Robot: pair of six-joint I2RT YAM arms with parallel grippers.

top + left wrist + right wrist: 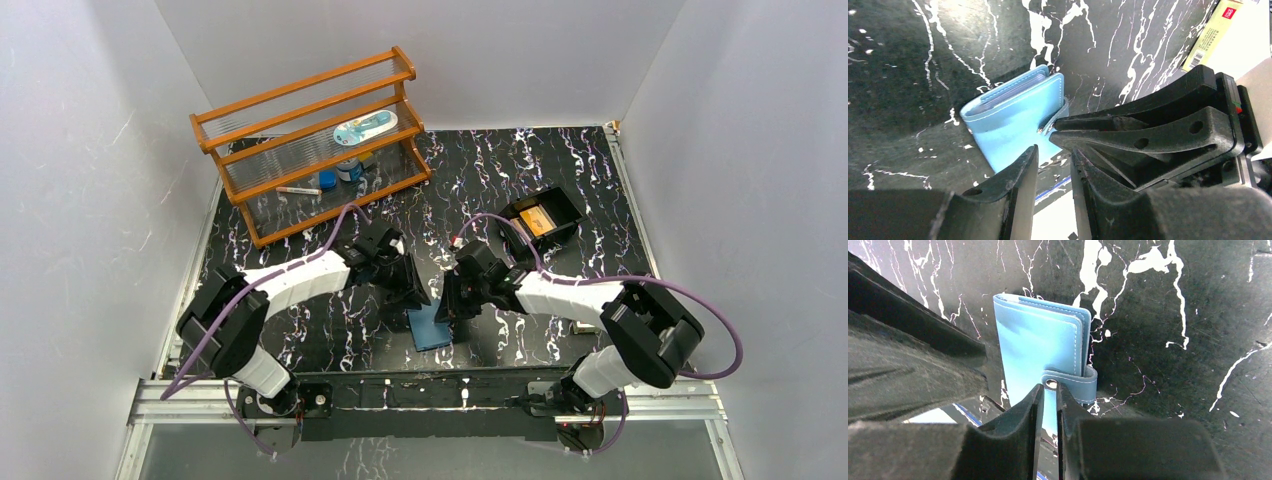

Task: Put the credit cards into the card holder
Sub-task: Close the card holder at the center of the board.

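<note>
The blue card holder (432, 327) lies folded shut on the black marbled table, between the two arms near the front edge. It also shows in the left wrist view (1008, 115) and the right wrist view (1038, 350). Its snap tab (1073, 382) wraps round one edge. My right gripper (447, 305) (1049, 386) is nearly closed, with its fingertips closing around the end of the snap tab. My left gripper (412, 295) (1054, 150) hovers over the holder's other side, narrowly open and empty. An orange credit card (538, 220) and a pale one beside it lie in the black tray.
The black tray (575, 205) stands at the back right of the table. A wooden two-tier rack (310, 140) with small items stands at the back left. White walls enclose the table on three sides.
</note>
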